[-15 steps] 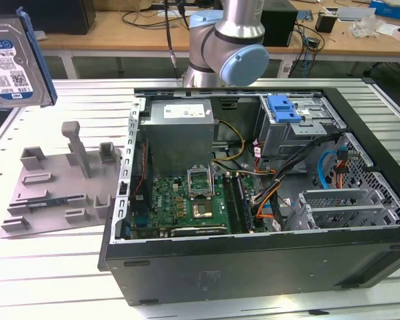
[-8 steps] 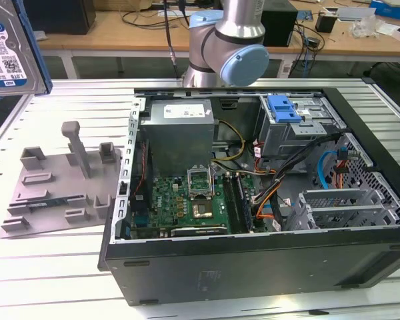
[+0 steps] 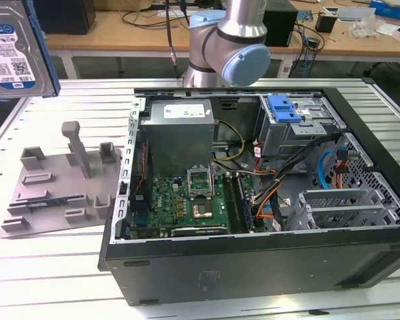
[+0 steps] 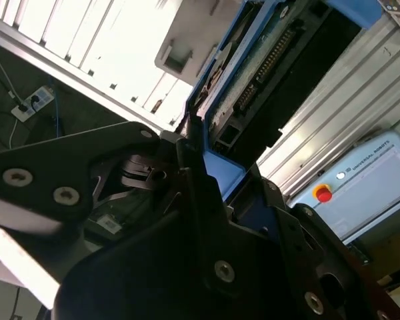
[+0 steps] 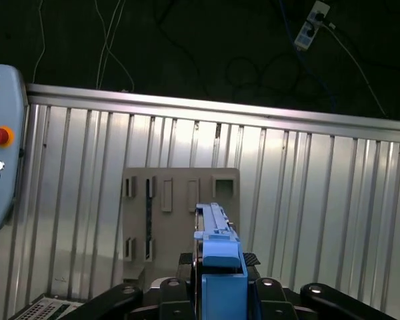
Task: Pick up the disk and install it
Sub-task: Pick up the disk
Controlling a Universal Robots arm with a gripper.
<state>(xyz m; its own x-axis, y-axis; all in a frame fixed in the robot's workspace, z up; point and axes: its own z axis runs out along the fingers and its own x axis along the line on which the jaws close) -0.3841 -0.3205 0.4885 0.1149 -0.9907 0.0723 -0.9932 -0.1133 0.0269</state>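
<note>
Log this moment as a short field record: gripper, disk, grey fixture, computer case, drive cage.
gripper: shut on the disk, off the table
disk: held in the air at the exterior view's upper left, blue carrier around it, not in the case
grey fixture: on the ribbed table, beside the case at the exterior view's left
computer case: lying open, motherboard showing
drive cage: inside the case, blue bracket on top
</note>
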